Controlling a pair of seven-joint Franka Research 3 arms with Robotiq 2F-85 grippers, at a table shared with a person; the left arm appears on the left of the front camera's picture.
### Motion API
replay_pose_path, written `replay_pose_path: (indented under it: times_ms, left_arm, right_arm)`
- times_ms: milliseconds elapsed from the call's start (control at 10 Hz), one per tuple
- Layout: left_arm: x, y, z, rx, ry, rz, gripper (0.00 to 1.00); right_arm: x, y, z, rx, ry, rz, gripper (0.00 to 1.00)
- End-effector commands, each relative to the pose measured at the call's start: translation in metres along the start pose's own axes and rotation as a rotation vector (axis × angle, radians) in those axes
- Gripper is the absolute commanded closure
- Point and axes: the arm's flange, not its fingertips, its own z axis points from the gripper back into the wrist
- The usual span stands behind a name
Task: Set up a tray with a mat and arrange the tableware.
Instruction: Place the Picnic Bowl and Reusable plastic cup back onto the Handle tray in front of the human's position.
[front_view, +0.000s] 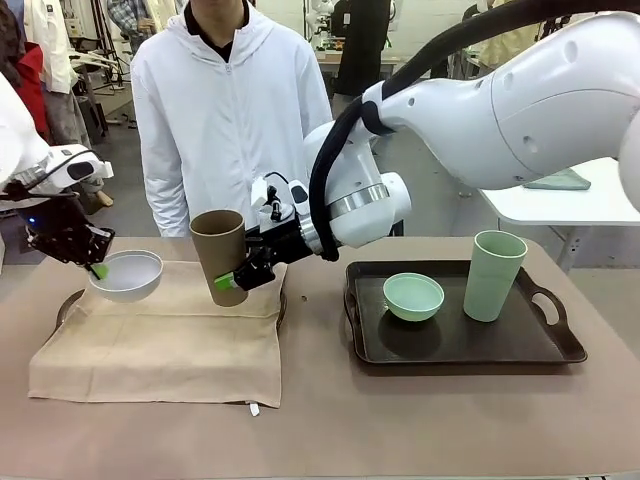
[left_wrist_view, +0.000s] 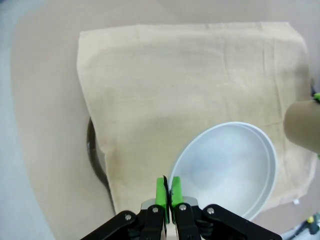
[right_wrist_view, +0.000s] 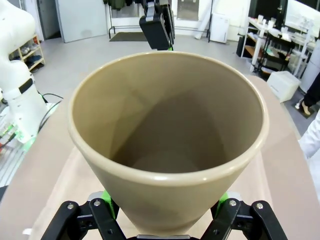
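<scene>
My left gripper (front_view: 97, 268) (left_wrist_view: 166, 192) is shut on the left rim of the white bowl (front_view: 126, 276) (left_wrist_view: 227, 167) and holds it just above the beige mat's (front_view: 165, 335) (left_wrist_view: 190, 85) back left corner. The mat covers a dark tray (front_view: 68, 305) (left_wrist_view: 94, 155), with just its rim showing. My right gripper (front_view: 230, 282) (right_wrist_view: 165, 220) grips the lower part of the brown cup (front_view: 219, 252) (right_wrist_view: 167, 135), tilted, over the mat's back right. The mint green bowl (front_view: 413, 296) and mint green cup (front_view: 493, 275) stand on a second dark tray (front_view: 470, 350) at the right.
A person in a white hooded jacket (front_view: 225, 110) stands at the far side behind the mat, hands out of sight. My right arm (front_view: 480, 110) reaches across the table's middle above the right-hand tray. Brown tabletop (front_view: 330, 420) lies bare in front.
</scene>
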Motion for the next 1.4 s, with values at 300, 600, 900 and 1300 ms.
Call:
replay_pose_path:
  times_ms: [300, 600, 900, 1300]
  left_arm:
    - [0.015, 0.005, -0.046, -0.03, 0.021, -0.018, 0.96]
    - [0.021, 0.007, -0.06, -0.042, 0.002, -0.017, 0.96]
    - [0.025, 0.007, -0.073, -0.035, 0.008, -0.014, 0.96]
    - [0.024, 0.006, -0.073, -0.002, 0.018, -0.012, 0.33]
  right_arm:
    - [-0.03, -0.011, -0.029, -0.041, -0.063, 0.088, 0.17]
    - [-0.045, -0.016, -0.043, -0.009, -0.061, 0.052, 0.17]
    - [-0.051, -0.016, -0.045, 0.0, -0.054, 0.04, 0.17]
    - [-0.046, -0.015, -0.042, -0.003, -0.023, 0.021, 0.0]
